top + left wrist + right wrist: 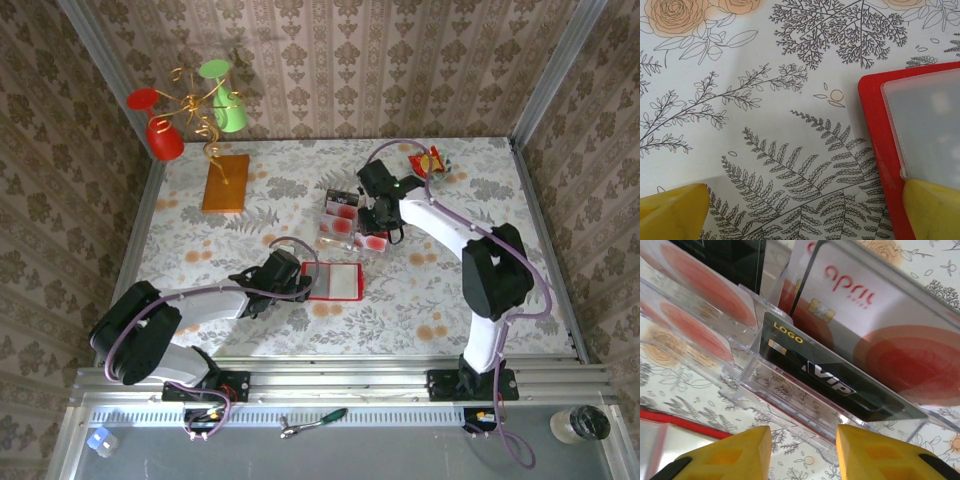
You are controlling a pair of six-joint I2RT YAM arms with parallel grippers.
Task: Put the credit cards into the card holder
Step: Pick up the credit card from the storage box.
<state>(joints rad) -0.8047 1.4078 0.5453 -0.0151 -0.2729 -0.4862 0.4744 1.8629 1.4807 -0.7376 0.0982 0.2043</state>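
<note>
Lab robot cell: wallpapered panels, aluminium frame

card holder: smooth red cover, plastic-like, with a faint sheen; its pocket is frosted translucent film. credit cards: glossy printed plastic, one with a metallic chip. card rack: clear hard plastic with shiny edges. table cover: smooth, matt printed sheet. right gripper, fingers: matt yellow plastic, faintly grainy.
</note>
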